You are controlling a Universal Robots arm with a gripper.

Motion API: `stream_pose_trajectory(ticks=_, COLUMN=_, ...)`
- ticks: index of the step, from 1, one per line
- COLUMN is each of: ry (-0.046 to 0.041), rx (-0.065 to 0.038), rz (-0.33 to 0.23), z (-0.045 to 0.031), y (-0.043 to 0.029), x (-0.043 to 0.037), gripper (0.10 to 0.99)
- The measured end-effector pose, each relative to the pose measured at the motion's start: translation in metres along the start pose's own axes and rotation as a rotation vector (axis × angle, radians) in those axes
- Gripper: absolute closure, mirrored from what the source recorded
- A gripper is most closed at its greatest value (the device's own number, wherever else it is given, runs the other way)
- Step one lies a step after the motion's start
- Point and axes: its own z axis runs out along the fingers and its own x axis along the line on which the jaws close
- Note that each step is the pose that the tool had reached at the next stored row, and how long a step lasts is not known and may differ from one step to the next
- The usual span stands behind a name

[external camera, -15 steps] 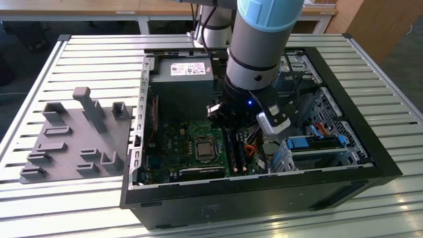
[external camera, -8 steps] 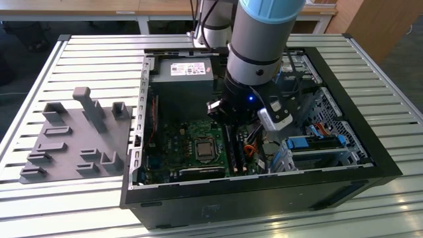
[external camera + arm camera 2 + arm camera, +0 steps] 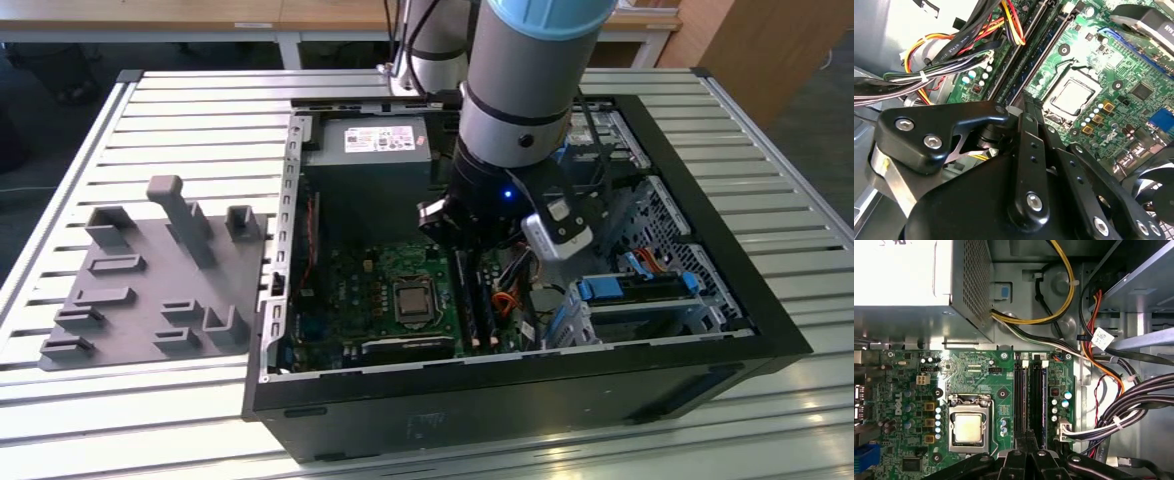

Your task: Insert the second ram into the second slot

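One hand (image 3: 1026, 452) low over motherboard (image 3: 974, 390), second ram (image 3: 1038, 400) seated just beyond its fingertips.

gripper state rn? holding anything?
gripper: low over the RAM slots on the motherboard; shut, holding nothing.
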Motion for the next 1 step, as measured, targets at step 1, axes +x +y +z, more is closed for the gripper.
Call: stream_pose_trajectory(ticks=1, ry=0.0, rx=0.0, rz=0.0, z=0.0, y=0.0, x=0.0, gripper=0.98)
